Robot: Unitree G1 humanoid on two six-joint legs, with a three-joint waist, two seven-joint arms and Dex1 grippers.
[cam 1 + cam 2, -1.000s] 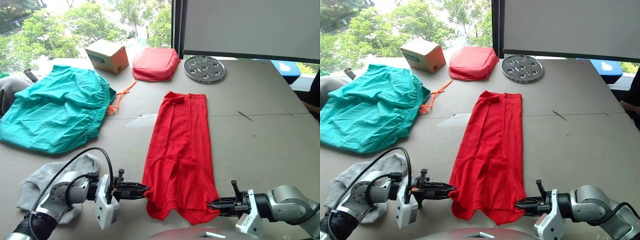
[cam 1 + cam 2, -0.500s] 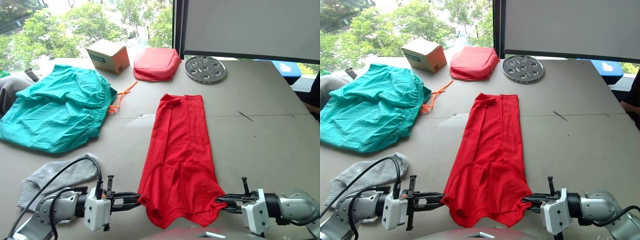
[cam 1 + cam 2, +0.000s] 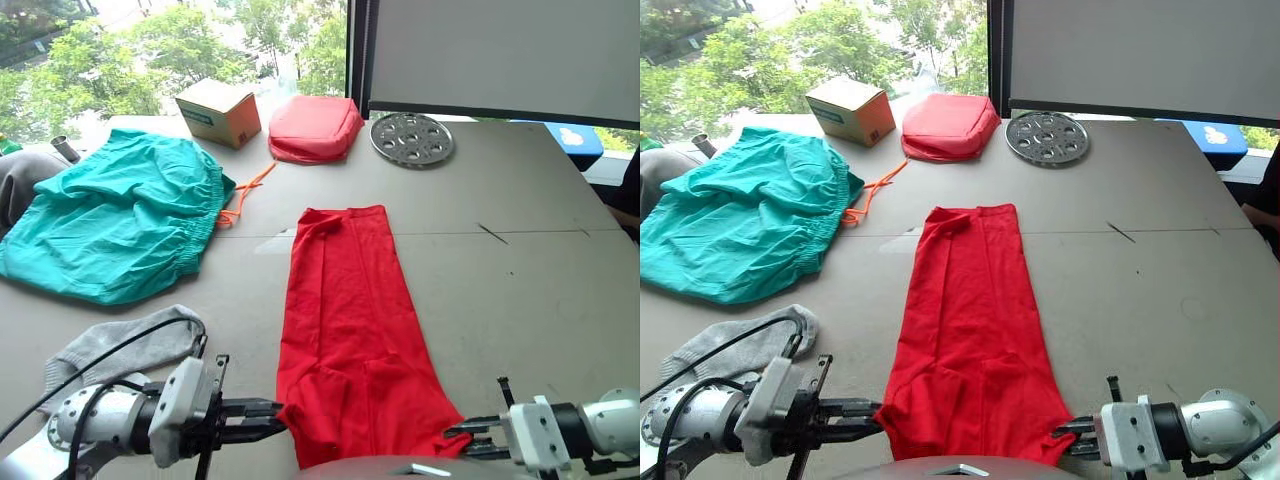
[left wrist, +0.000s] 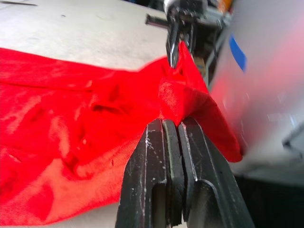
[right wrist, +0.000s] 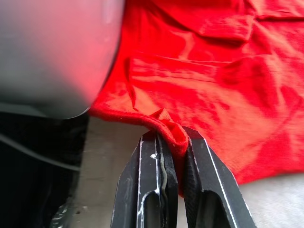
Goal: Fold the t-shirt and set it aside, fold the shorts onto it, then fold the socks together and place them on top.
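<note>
Pinching the t-shirt (image 3: 350, 330) by its near corners, left gripper (image 3: 275, 420) and right gripper (image 3: 455, 440) fingers both clamped tight; cardboard box (image 3: 216, 111) label unreadable.

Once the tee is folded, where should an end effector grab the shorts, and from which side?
Take the shorts at the gathered waistband on their right edge, by the orange drawstring. Come from the table's middle: that bunched edge faces the bare table, while the far side lies against other cloth.
</note>
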